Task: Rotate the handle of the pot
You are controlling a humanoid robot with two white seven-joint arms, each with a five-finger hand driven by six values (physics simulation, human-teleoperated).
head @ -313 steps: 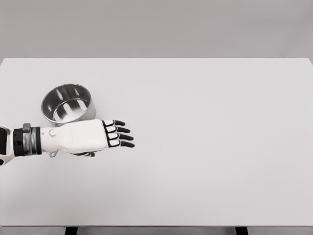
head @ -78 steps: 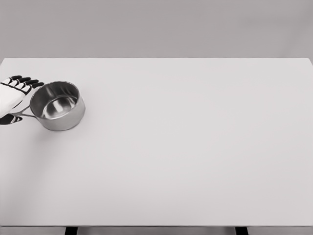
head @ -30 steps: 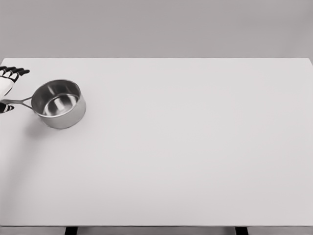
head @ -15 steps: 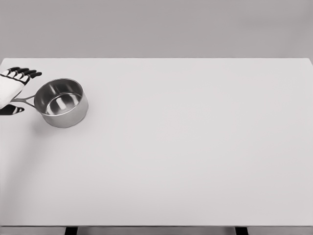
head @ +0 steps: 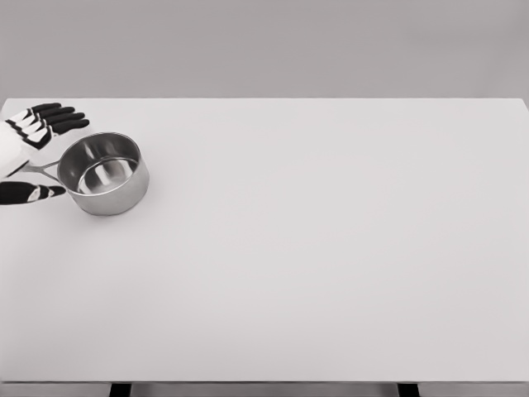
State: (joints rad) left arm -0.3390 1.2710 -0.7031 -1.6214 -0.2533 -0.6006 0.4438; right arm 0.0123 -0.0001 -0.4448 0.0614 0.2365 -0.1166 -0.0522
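Note:
A shiny steel pot [head: 103,174] stands upright near the table's far left. Its thin handle [head: 40,169] points left and slightly toward me. My left hand [head: 33,153] enters at the left edge, right at the handle. Its black-tipped fingers [head: 51,117] stretch out above the handle and the thumb [head: 33,193] lies below it, so the handle runs between them. The fingers are straight and spread, not closed on the handle. The right arm is out of view.
The white table [head: 314,248] runs wide to the right of the pot. Its left edge is close to the hand and its front edge lies at the bottom of the picture.
Since half a second ago the left hand has slid a little right and spread, its thumb showing more. The pot has barely moved; earlier its handle swung round to the left.

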